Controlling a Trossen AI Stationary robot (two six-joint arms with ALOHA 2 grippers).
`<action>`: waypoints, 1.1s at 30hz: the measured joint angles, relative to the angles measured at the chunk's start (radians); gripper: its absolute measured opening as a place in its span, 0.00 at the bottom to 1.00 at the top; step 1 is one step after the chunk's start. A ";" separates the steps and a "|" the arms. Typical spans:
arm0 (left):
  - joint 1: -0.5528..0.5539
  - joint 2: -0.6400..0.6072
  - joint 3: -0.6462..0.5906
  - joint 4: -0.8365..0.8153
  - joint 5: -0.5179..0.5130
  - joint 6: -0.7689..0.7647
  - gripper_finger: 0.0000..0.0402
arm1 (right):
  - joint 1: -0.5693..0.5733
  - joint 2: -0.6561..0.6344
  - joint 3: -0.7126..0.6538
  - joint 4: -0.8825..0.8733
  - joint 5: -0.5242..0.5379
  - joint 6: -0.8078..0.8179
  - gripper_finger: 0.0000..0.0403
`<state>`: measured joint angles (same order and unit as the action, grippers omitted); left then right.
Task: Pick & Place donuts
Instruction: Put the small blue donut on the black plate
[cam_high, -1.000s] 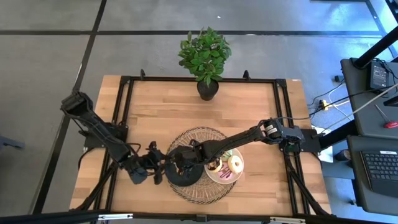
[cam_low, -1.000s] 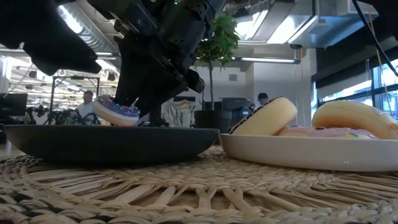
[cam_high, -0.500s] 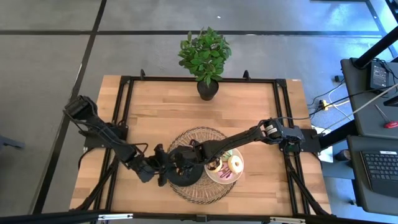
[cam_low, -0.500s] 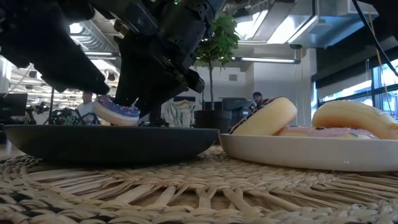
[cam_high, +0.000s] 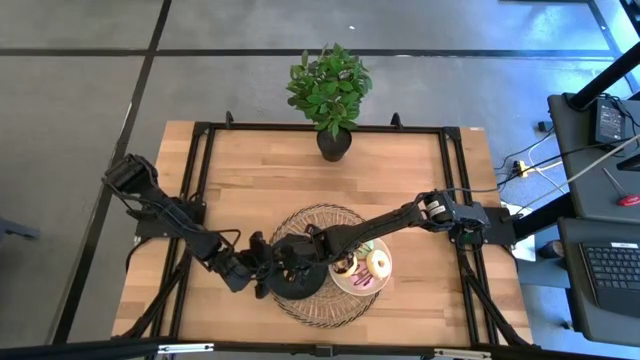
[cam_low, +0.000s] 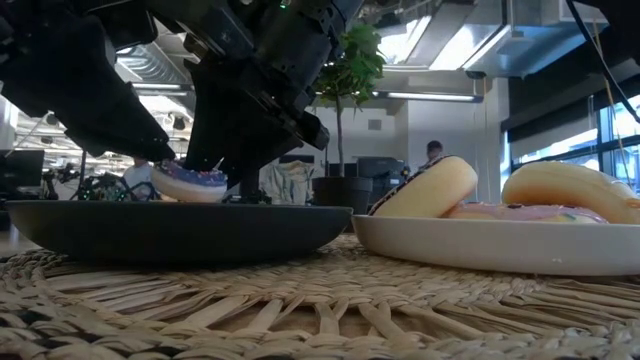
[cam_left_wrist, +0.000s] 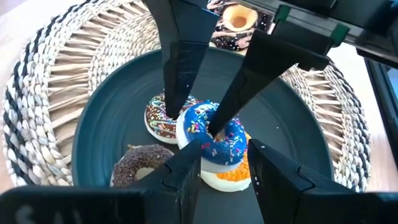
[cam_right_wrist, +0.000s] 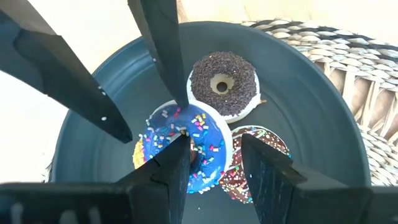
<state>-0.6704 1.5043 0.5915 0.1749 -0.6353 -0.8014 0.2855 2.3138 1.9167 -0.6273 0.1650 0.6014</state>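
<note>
Since a second ago the left arm has sunk a little, and the left claw (cam_high: 262, 277) is over the dark plate (cam_high: 306, 290), where it was before; the right arm has not shifted. The right claw (cam_high: 292, 262) reaches over the same plate from the other side. Both claws meet at the blue-iced donut (cam_left_wrist: 214, 137) with coloured sprinkles: in the right wrist view one of the right claw's fingers stands in the donut's hole and the other just outside its rim, so that claw is narrowly open with the ring's side between its fingers. In the left wrist view the left claw is open, its fingers (cam_left_wrist: 186, 174) close on either side of the near edge of the blue donut (cam_right_wrist: 189, 146), and whether they touch it I cannot tell. The blue donut lies on top of an orange-iced donut (cam_left_wrist: 235, 172), with a sprinkled chocolate donut (cam_left_wrist: 161, 118) touching it and a dark crumb-topped donut (cam_right_wrist: 224, 84) beside them, all on the dark plate. Next to it on the woven mat (cam_high: 318, 220) stands a white plate (cam_low: 480, 250) holding more donuts (cam_high: 378, 264). A potted plant (cam_high: 330, 95) stands at the far edge of the table (cam_high: 400, 170).
</note>
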 joint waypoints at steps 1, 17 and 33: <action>0.000 0.000 0.000 0.000 0.000 -0.006 0.32 | 0.000 0.000 0.000 0.000 0.000 0.000 0.36; 0.007 0.000 0.000 -0.061 -0.001 -0.102 0.32 | 0.000 0.000 0.000 0.003 0.001 0.000 0.36; 0.032 0.000 0.000 -0.073 -0.001 -0.122 0.32 | 0.000 0.000 0.000 0.003 0.001 0.001 0.36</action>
<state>-0.6384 1.5040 0.5919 0.1017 -0.6361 -0.9230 0.2855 2.3138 1.9167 -0.6239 0.1658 0.6020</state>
